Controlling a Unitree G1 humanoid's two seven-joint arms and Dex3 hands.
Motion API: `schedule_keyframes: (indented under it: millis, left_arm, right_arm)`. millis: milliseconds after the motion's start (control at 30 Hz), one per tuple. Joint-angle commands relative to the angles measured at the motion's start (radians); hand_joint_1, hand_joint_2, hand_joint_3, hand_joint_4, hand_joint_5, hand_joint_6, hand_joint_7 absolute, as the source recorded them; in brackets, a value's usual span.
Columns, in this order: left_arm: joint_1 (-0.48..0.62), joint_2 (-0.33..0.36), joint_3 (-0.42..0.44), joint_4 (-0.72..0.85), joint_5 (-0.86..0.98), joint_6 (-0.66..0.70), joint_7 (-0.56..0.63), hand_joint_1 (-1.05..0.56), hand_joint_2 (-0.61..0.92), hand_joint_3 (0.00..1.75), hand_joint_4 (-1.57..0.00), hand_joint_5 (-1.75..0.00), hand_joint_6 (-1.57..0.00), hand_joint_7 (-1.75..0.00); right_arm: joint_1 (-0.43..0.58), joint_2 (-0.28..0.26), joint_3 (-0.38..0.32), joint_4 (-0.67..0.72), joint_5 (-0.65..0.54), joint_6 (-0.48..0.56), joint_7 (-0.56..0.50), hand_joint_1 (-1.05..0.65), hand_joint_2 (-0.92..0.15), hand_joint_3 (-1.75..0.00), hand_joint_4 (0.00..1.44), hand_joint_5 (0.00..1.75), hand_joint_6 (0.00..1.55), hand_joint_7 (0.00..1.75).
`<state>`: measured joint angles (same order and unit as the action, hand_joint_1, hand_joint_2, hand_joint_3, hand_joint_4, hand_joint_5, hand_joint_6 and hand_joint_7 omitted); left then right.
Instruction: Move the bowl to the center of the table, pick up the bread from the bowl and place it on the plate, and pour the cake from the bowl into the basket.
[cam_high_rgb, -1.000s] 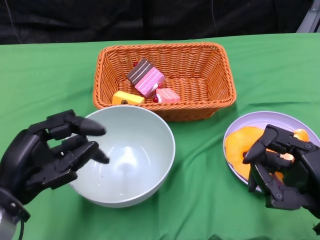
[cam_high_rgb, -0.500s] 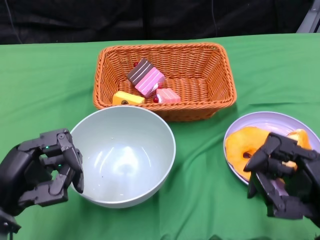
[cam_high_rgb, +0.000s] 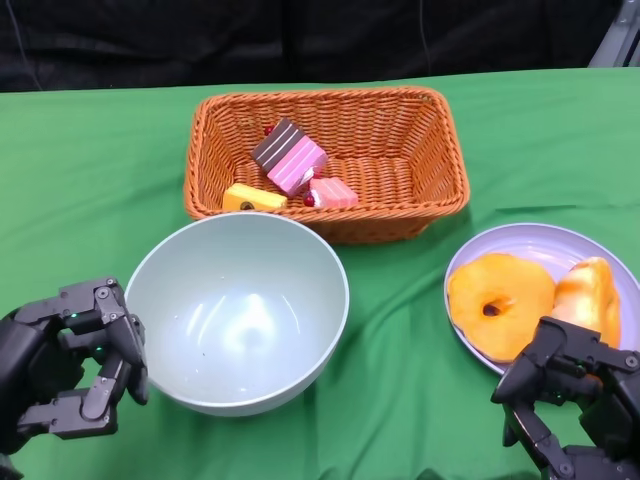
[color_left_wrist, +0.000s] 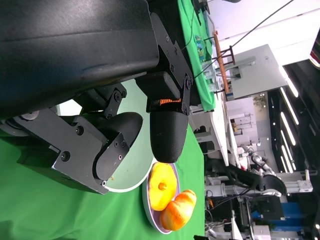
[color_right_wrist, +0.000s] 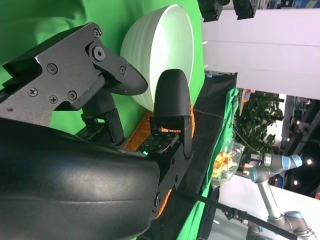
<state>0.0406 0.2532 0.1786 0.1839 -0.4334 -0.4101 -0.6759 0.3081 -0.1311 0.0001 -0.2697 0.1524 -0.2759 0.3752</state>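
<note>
Bowl (cam_high_rgb: 238, 312) sits untouched between two curled, unladen hands.

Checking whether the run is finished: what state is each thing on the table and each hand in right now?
bowl: upright, empty
basket: holds the cake pieces
plate: holds two breads
left hand: fingers curled, holds nothing, beside the bowl
right hand: fingers curled, holds nothing, near the plate

our right hand (color_right_wrist: 120, 100) fills the frame, fingers curled on nothing; bowl (color_right_wrist: 165, 45) beyond on green cloth (color_right_wrist: 30, 20).
</note>
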Motion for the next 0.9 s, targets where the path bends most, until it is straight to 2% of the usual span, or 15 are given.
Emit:
schedule_keyframes:
  millis: [33,467,700,900]
  left_arm:
    - [0.035,0.004,0.02,-0.029,0.004,-0.009,0.011,0.02,0.47,1.4,-0.82,-1.75,-0.73,-1.52]
    - [-0.007,0.007,0.025,0.019,0.03,-0.013,0.008,0.02,0.47,1.37,-0.81,-1.75,-0.74,-1.53]
    - [-0.083,0.022,0.027,0.14,0.077,-0.089,-0.013,0.0,0.47,1.34,-0.81,-1.75,-0.73,-1.52]
    - [-0.103,0.029,0.027,0.18,0.087,-0.124,-0.015,-0.02,0.47,1.32,-0.83,-1.75,-0.74,-1.53]
  right_arm:
    - [0.011,-0.023,-0.007,-0.031,0.003,0.003,-0.003,-0.02,-0.54,-1.08,0.74,1.66,0.67,1.37]
    - [-0.02,-0.03,-0.003,-0.001,-0.013,0.006,-0.008,-0.05,-0.51,-1.08,0.74,1.65,0.67,1.36]
    - [-0.057,-0.038,-0.018,0.009,-0.024,0.024,-0.031,-0.07,-0.51,-1.06,0.74,1.63,0.68,1.35]
    - [-0.051,-0.04,-0.008,-0.005,-0.03,0.045,-0.046,-0.07,-0.52,-1.06,0.74,1.62,0.68,1.35]
